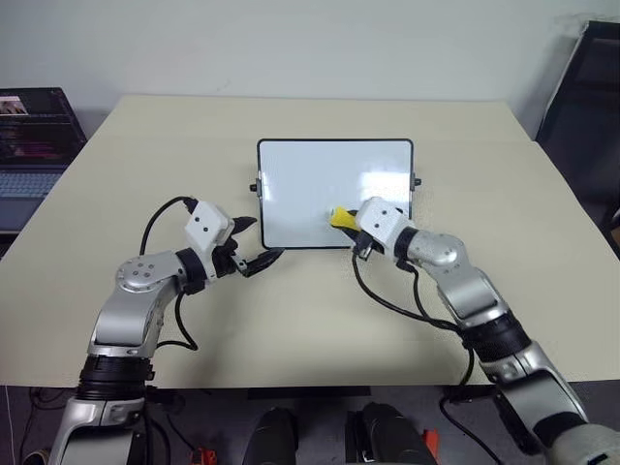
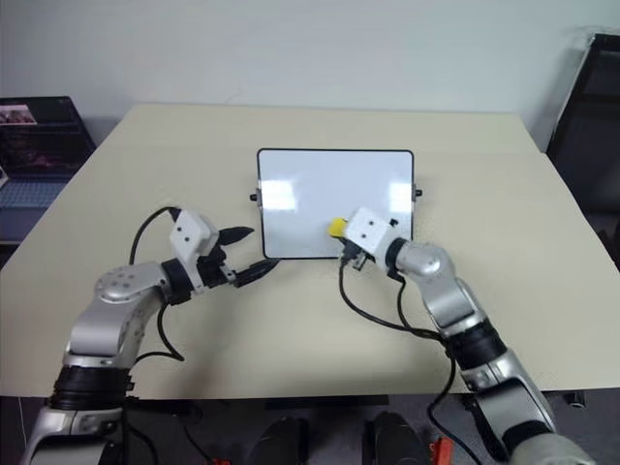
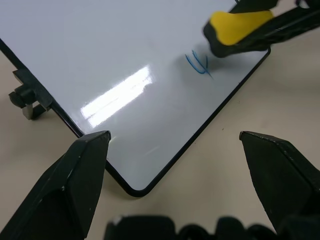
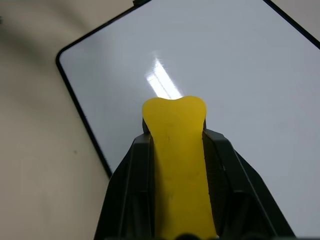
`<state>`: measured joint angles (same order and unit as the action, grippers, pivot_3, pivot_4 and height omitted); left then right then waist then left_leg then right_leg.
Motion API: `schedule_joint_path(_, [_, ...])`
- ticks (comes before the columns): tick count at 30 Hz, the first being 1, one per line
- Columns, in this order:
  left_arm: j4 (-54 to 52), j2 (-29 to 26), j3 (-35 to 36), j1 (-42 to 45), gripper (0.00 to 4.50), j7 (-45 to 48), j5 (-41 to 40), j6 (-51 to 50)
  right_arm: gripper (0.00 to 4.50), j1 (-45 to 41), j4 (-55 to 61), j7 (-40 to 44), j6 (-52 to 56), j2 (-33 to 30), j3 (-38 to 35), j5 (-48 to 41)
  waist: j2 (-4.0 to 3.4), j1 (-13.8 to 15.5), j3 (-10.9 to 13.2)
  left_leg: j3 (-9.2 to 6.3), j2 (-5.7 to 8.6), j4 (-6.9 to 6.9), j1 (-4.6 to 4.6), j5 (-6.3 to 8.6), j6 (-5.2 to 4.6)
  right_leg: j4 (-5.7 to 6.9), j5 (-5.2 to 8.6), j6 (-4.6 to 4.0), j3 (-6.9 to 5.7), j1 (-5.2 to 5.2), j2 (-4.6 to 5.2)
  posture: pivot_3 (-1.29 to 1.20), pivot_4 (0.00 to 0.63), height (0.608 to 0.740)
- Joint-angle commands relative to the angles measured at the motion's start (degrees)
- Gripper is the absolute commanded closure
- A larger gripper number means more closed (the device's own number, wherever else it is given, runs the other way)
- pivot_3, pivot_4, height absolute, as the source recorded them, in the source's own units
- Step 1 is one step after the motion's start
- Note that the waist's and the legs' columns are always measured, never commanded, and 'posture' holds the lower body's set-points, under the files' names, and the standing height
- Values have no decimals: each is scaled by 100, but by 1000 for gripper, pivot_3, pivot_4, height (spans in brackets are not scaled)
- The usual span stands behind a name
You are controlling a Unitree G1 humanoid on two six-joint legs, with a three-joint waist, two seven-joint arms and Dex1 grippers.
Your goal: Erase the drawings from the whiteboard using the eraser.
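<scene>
The whiteboard stands in the middle of the table. My right gripper is shut on the yellow eraser, which it holds over the board's lower right part. In the left wrist view the eraser sits right beside a small blue drawing. My left gripper stands open at the board's lower left corner, and nothing is between its fingers. In the right wrist view the eraser sticks out between the pinching fingers over bare white board.
The tan table has free room all around the board. A laptop sits off the table's left side. A black chair stands at the far right. Black cables hang from both wrists.
</scene>
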<state>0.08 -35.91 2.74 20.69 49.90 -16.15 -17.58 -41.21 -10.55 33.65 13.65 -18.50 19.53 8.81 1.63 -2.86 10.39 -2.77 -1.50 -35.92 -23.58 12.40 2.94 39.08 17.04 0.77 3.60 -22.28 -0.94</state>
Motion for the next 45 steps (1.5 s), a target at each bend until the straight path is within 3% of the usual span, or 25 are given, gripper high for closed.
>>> schedule_joint_path(1, [-129, -107, -83, 77, 0, 177, 72, 215, 3516, -643, -755, -167, -269, 167, 15, 234, 0, -1, 0, 0, 0, 0, 0, 0, 0, 0, 0, 0, 0, -1, 0, 0, 150, 740])
schedule_joint_path(7, [-174, -148, -151, 44, 0, 272, 158, 308, 3516, -1040, -1652, 39, -318, 183, 200, 535, 0, 0, 0, -1, -1, 0, -1, 0, 0, 1, 0, -1, -2, -1, 1, 0, 150, 740])
schedule_joint_path(14, [-359, -114, -196, 51, 0, 220, 121, 185, 3516, -765, -1408, 772, -157, -144, 561, 771, 0, 0, -1, -5, 0, -12, 10, 0, -1, 15, -1, -1, -3, 11, 1, 0, 150, 740])
schedule_joint_path(22, [-521, -125, -222, 24, 0, 213, 88, 63, 3517, -1263, -1833, -144, -489, -11, 230, 951, 0, -10, -1, 6, 2, -17, 37, -5, -2, 67, 0, 0, 8, 9, -1, 0, 150, 740])
schedule_joint_path(31, [-650, -138, -180, -70, 0, 189, 65, -41, 3517, -656, -1129, 1047, -285, -345, 718, 996, 1, -10, -1, 8, 3, -14, 43, -5, -3, 70, 2, -1, 13, 10, -1, 0, 150, 740])
schedule_joint_path(40, [-532, -301, -75, -325, 0, 229, 111, 22, 3517, -1132, -1519, -285, -691, -32, 255, 1147, 1, -53, 0, 20, -4, -15, 61, -7, -4, 84, 7, 8, 25, 10, -6, 0, 150, 740])
schedule_joint_path(45, [-531, -340, -78, -370, 0, 213, 86, 57, 3517, -1025, -1621, 41, -657, -183, 410, 1185, 1, -41, 0, 20, 0, -8, 56, -4, -4, 77, 3, -1, 30, 9, -2, 0, 150, 740])
